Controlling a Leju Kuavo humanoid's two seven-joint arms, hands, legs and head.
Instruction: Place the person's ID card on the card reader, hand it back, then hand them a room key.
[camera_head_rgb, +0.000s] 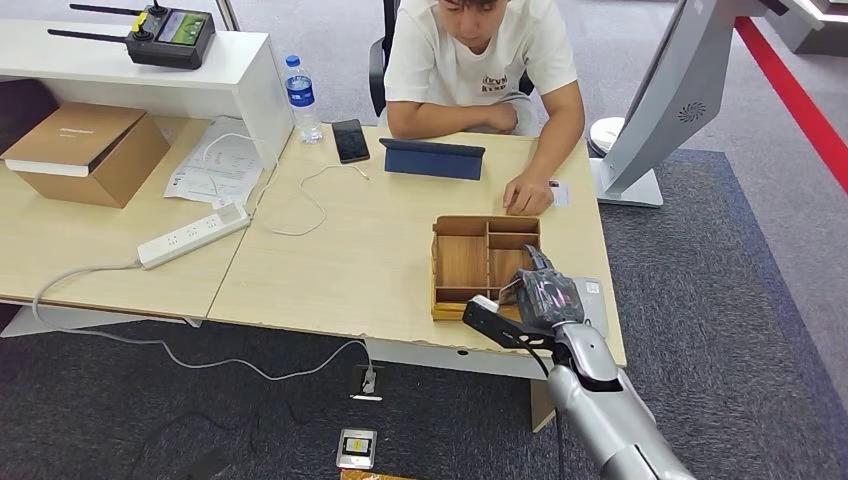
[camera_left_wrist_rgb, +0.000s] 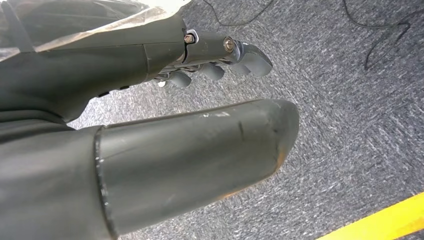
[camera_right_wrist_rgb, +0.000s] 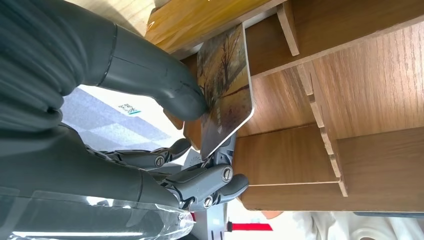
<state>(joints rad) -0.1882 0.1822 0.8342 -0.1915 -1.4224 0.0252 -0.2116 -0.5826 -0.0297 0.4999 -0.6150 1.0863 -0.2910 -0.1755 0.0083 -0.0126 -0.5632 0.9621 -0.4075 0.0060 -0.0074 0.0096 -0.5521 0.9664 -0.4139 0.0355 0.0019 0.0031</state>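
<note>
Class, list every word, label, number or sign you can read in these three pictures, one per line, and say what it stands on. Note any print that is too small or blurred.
Nothing here can be read with certainty.
T-shirt: chest print, too blurred.
Water bottle: label too small.
Paper sheet: printed lines too small.
Card pinched by the right hand: a landscape picture, no legible words.
Pale surface: small square code, not legible.

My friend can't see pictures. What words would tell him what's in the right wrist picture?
The robot's right hand pinches a card printed with a tree scene between its thick grey thumb and darker fingers. The card is held over a wooden organizer tray split into compartments by thin dividers.
</note>
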